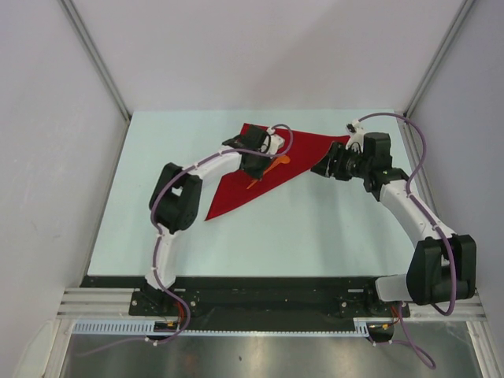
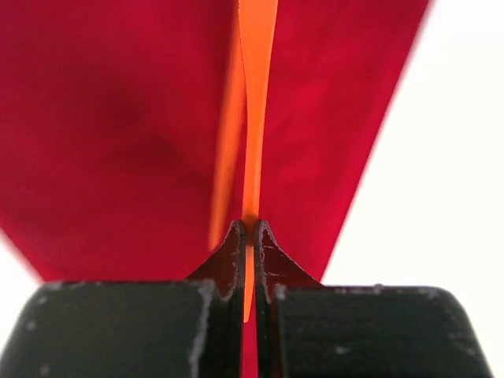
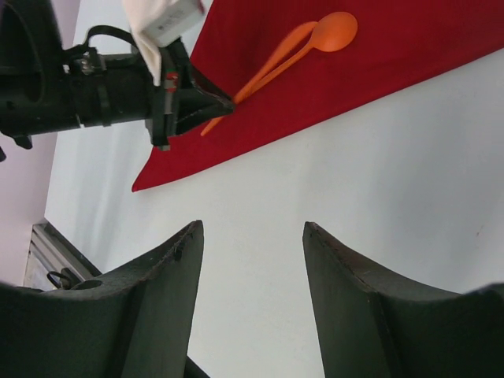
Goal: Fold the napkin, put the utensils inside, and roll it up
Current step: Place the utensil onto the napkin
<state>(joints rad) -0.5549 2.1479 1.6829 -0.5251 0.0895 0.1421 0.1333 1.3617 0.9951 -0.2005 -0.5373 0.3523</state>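
The red napkin (image 1: pixel 236 189) lies on the table folded into a triangle; it also shows in the left wrist view (image 2: pixel 102 142) and the right wrist view (image 3: pixel 378 63). Orange utensils (image 1: pixel 276 163) lie on it, one with a round spoon end (image 3: pixel 335 33). My left gripper (image 1: pixel 256 169) is low over the napkin, shut on the thin handle end of one orange utensil (image 2: pixel 250 157); a second orange piece (image 2: pixel 224 157) lies beside it. My right gripper (image 1: pixel 321 168) is open and empty (image 3: pixel 252 228), above bare table just right of the napkin.
The pale table (image 1: pixel 315 228) is walled by white panels at left, back and right. A black rail (image 1: pixel 260 283) runs along the near edge by the arm bases.
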